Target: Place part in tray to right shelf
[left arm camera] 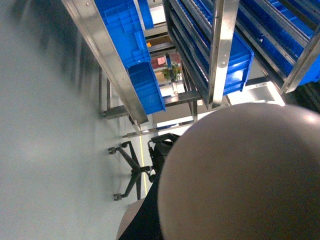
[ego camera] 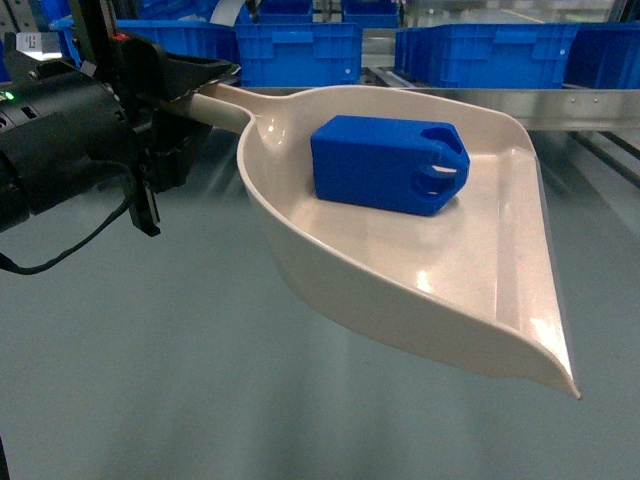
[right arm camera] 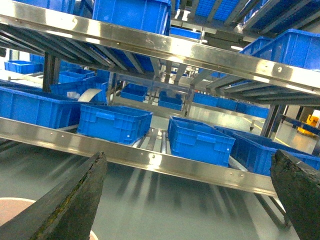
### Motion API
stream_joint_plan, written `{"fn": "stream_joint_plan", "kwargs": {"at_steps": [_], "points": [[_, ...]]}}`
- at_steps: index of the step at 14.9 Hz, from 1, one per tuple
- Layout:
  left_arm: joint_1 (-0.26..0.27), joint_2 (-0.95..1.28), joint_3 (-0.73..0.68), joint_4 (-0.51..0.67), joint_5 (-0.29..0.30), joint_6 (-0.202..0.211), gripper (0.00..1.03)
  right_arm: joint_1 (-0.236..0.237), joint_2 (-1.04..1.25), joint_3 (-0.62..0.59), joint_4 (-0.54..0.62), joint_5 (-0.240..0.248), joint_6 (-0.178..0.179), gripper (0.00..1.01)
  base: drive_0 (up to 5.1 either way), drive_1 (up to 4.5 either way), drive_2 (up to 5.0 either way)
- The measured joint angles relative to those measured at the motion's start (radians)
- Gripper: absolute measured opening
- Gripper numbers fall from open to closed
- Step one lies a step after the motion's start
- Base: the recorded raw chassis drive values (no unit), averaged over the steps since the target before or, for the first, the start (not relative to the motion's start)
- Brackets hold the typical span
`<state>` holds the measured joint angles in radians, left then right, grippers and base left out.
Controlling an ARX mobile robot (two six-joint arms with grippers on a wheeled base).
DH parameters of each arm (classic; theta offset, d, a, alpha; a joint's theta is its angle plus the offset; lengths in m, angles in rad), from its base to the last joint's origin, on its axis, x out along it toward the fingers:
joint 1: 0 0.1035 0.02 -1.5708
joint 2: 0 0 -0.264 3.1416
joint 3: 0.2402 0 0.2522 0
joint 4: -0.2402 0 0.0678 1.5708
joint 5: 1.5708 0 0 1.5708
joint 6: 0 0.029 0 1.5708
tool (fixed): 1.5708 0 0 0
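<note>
Grey floor lies below the tray (ego camera: 450, 290), where the part (ego camera: 385, 165) rests (lug toward the lip). Left gripper (ego camera: 185, 100) clamps the tray's handle; right gripper (right arm camera: 187, 200) gapes beside the tray, facing the right shelf (right arm camera: 150, 160).

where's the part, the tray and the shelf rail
part (ego camera: 385, 165), head view, on its top face
tray (ego camera: 450, 290), head view, on the bare inner floor
shelf rail (right arm camera: 165, 162), right wrist view, on the flat steel front strip
</note>
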<state>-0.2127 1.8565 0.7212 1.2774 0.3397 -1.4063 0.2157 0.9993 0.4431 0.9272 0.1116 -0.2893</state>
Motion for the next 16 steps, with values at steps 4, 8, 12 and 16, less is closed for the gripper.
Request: {"fn": "stream_joint_plan", "kwargs": {"at_steps": [4, 8, 12, 16], "points": [[0.006, 0.0, 0.0, 0.003, -0.003, -0.001, 0.14, 0.0, 0.001, 0.0, -0.003, 0.0, 0.0, 0.98, 1.4, 2.91, -4.5], [0.005, 0.0, 0.0, 0.003, -0.006, 0.0, 0.14, 0.0, 0.0, 0.0, 0.0, -0.001, 0.0, 0.98, 3.4, 1.26, -4.9], [0.005, 0.0, 0.0, 0.0, -0.002, 0.0, 0.14, 0.0, 0.0, 0.0, 0.0, -0.001, 0.0, 0.98, 3.6, 1.44, -4.8], [0.005, 0.0, 0.0, 0.006, 0.001, -0.001, 0.14, 0.0, 0.0, 0.001, 0.001, 0.0, 0.0, 0.98, 3.3, 1.59, -4.9]]}}
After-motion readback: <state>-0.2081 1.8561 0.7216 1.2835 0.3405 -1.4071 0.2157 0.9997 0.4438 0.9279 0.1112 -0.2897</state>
